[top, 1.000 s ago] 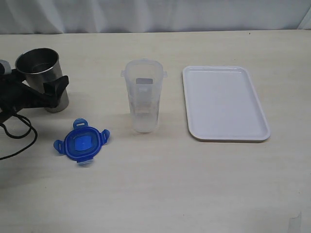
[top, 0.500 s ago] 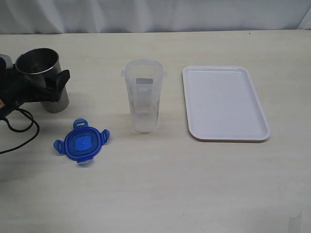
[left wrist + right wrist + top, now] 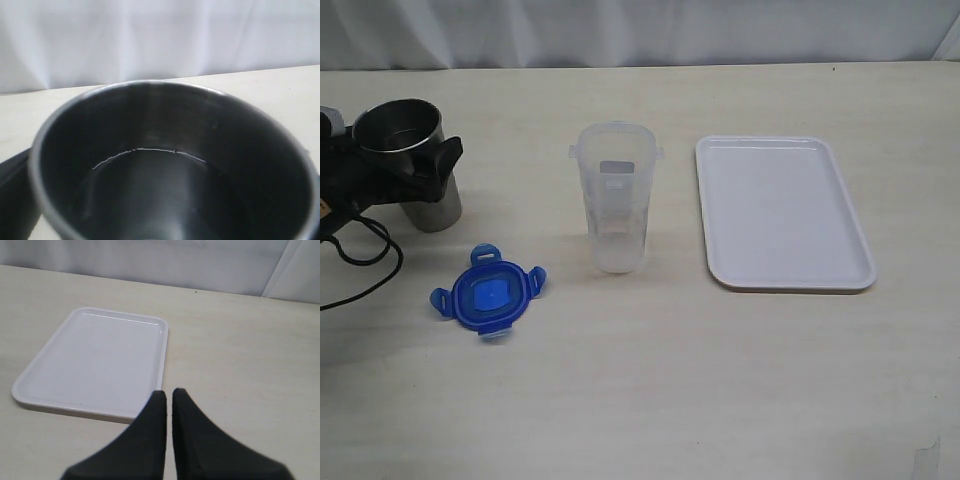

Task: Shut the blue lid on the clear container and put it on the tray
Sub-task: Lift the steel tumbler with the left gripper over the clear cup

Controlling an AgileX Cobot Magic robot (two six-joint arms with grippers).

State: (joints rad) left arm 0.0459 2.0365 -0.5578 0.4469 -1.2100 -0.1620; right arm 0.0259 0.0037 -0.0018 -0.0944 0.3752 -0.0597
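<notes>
Near the spread left tool (image 3: pixel 398 162) — straddling a steel cup (image 3: pixel 398 122) — the blue lid (image 3: pixel 488 297) lies apart, untouched.

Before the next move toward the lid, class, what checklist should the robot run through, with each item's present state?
1. Lid lying flat, nothing on it: ok.
2. Container upright, mouth open: ok.
3. Tray bare: ok.
4. Left gripper free for the lid: not ok; its jaws straddle the steel cup.
5. Right gripper open to grasp: not ok; shut, empty.
6. Left jaws touching the cup: cannot tell.
</notes>
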